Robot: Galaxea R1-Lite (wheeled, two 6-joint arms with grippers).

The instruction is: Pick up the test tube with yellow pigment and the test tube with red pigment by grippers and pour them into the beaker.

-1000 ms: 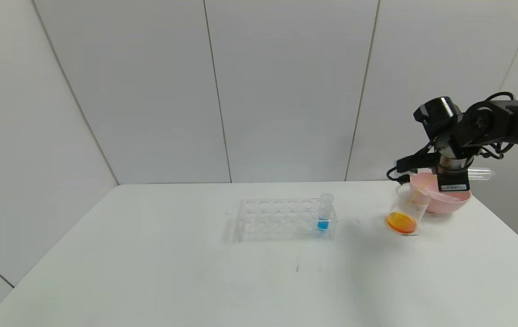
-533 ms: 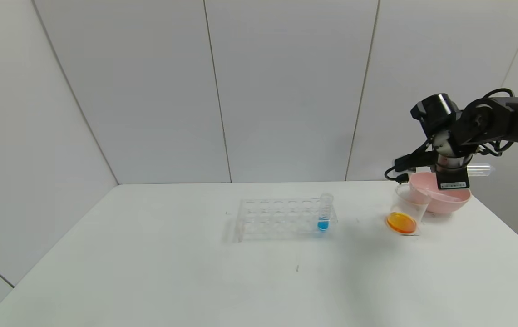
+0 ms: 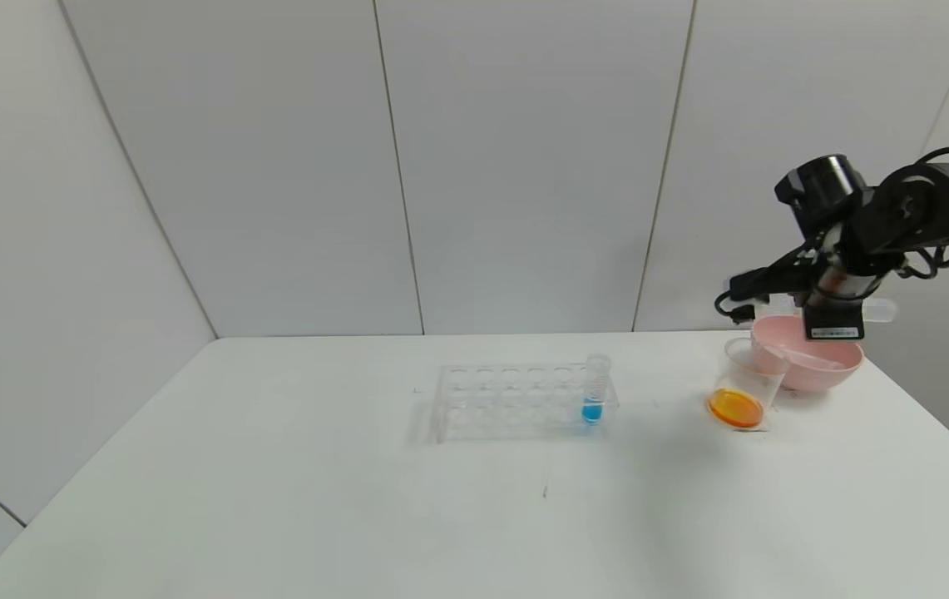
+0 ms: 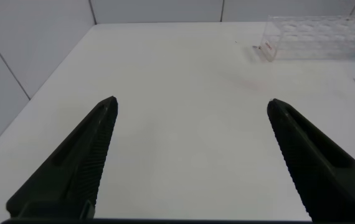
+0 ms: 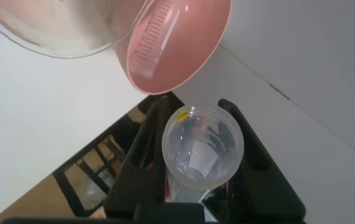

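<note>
Gripping an emptied tube: right end effector.

**Colours on the white table**

We see orange liquid in the clear beaker, just beside the pink bowl. Blue liquid sits in a tube in the clear rack. The right gripper is black, holding a clear tube with a yellow speck.

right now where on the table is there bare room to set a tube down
Free: the wide near strip in front of the tube rack, and the whole left side. Crowded: the far right corner, where the beaker, pink bowl and right gripper cluster.
</note>
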